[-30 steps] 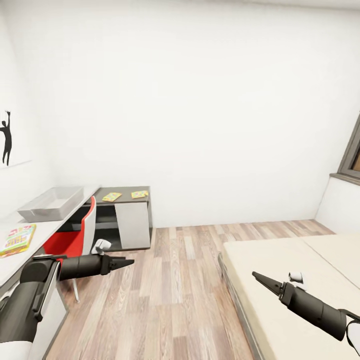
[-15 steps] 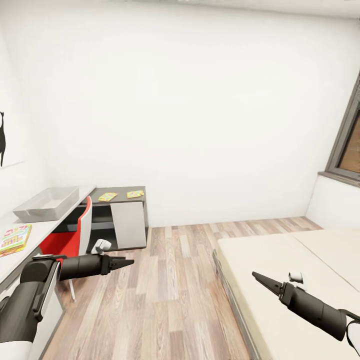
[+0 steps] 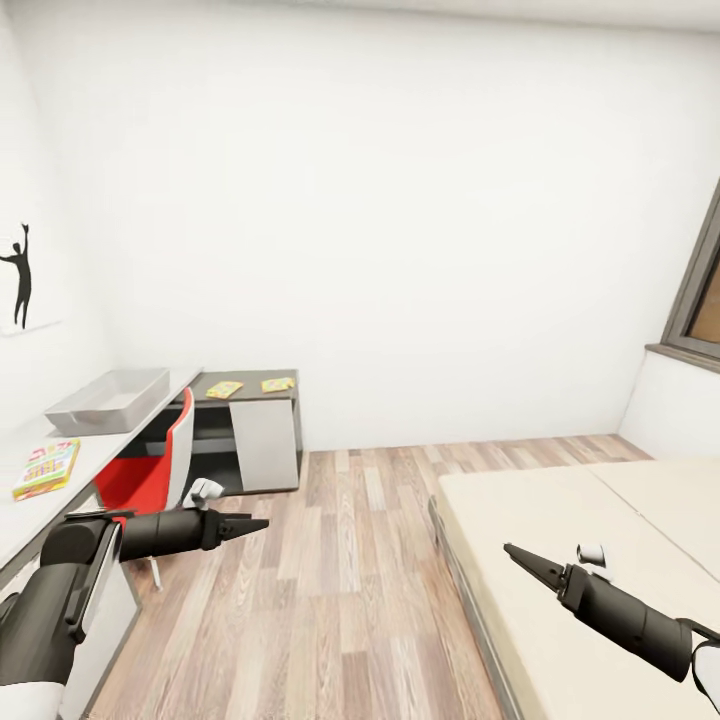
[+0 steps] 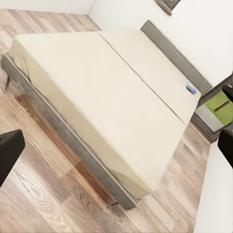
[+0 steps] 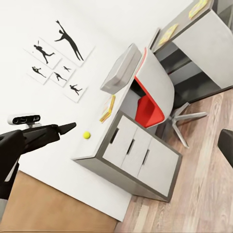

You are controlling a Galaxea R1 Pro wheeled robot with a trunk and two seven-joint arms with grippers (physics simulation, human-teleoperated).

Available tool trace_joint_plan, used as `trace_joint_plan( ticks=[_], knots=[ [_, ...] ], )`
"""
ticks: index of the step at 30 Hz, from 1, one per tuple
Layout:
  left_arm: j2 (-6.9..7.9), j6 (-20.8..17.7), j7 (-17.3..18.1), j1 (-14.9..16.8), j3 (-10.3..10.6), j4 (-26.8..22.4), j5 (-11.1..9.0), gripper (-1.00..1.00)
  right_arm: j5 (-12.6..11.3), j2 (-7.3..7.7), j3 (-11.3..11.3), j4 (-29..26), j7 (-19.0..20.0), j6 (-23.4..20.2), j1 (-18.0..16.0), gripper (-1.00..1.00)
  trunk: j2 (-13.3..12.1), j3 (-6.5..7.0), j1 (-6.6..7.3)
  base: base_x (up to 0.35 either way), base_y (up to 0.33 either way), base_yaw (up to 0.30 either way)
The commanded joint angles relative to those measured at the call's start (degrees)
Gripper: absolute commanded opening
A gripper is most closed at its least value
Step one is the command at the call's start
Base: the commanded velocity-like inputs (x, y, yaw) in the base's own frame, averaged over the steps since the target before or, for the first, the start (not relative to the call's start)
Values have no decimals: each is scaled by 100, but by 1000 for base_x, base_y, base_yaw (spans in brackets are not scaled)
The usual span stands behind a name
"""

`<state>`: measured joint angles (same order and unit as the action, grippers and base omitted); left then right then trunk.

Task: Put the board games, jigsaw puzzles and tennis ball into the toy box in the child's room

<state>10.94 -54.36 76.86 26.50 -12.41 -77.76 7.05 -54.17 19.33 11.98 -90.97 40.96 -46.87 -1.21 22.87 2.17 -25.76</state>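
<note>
The toy box (image 3: 105, 400) sits on the table (image 3: 20, 520) at the left, with a board game (image 3: 48, 468) nearer me on the pale top. Two jigsaw puzzles (image 3: 224, 389) (image 3: 277, 384) lie on the lower dark section. In the right wrist view the tennis ball (image 5: 86, 135) rests near the table's end, beside the board game (image 5: 108, 109). A small blue board game (image 4: 191, 89) lies at the far edge of the bed (image 4: 107, 92). My left gripper (image 3: 250, 524) hovers open over the floor. My right gripper (image 3: 518, 556) is open above the bed (image 3: 560, 540), holding nothing.
A red chair (image 3: 150, 470) is tucked at the table, beside white drawers (image 5: 138, 153). Wood plank floor (image 3: 340, 570) runs between table and bed. A window (image 3: 700, 290) is at the right, and silhouette prints (image 5: 58, 53) hang above the table.
The whole picture has shifted a little, so the camera moved; the table now looks slightly farther off. Both arms hold the same pose with nothing taken or let go.
</note>
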Motion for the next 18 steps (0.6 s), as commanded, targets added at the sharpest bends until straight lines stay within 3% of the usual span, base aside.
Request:
trace_joint_plan(
  ticks=[1, 7, 12, 18],
  knots=[
    [-4, -57, 57, 5, -7, -3, 62, 100, -13, 0, 6, 1, 8, -32, -1, 100, 5, -6, -2, -21, -77, 225],
    [-4, -57, 57, 5, -7, -3, 63, 100, -13, 0, 6, 1, 8, -32, -1, 100, 5, -21, -2, -10, -130, 168],
    [-4, -57, 57, 5, -7, -3, 65, 100, -12, 0, 6, 1, 8, -32, 3, 100, 5, -24, -2, -2, -211, 42],
    [-4, -57, 57, 5, -7, -3, 66, 100, -10, 0, 6, 1, 8, -32, -1, 100, 5, -25, -2, 0, -62, 10]
  ],
)
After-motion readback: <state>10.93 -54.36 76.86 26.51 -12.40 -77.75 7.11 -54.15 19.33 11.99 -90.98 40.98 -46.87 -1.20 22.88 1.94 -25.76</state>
